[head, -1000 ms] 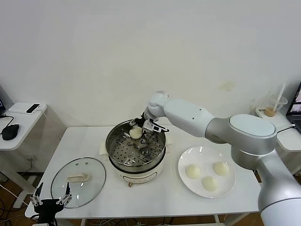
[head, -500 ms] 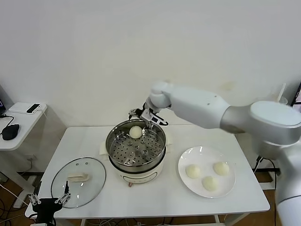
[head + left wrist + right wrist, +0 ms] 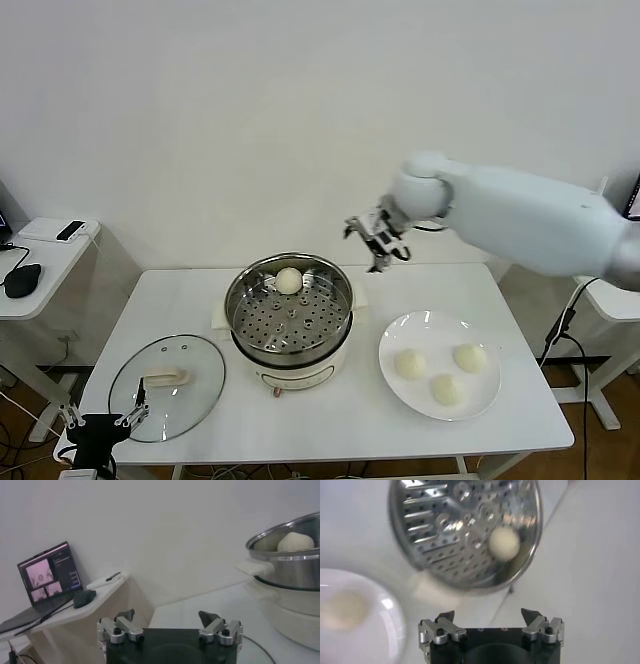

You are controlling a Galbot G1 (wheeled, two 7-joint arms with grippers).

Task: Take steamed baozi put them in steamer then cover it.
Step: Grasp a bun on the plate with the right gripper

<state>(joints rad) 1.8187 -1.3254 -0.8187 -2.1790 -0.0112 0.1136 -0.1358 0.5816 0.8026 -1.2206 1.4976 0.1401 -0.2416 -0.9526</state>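
Head view shows the left gripper [image 3: 103, 428] closest, low at the front left corner of the table [image 3: 320, 410], with its fingers spread wide and nothing in them. Just beside it the cover [image 3: 166, 385] lies flat on the table, handle up. To the right sits a white plate [image 3: 395, 335] with three baozi [image 3: 446, 390] on it. Between the cover and the plate stands the steamer [image 3: 288, 310], and one bun [image 3: 289, 281] sits inside it at the far side. Farther back, the right gripper [image 3: 377, 240] hangs in the air above the table's far edge, past the steamer and up to its right, spread wide and holding nothing. The right wrist view looks straight down and shows the holes in the steamer's floor and the bun close to the rim, which the head view shows less well; the plate there is cut off at the edge and only one blurry baozi shows. The left wrist view looks from the side, so only the top of the bun peeks over the steamer's wall, and it also shows a laptop [image 3: 47, 577] on a side desk [image 3: 90, 597], which the head view cuts off.
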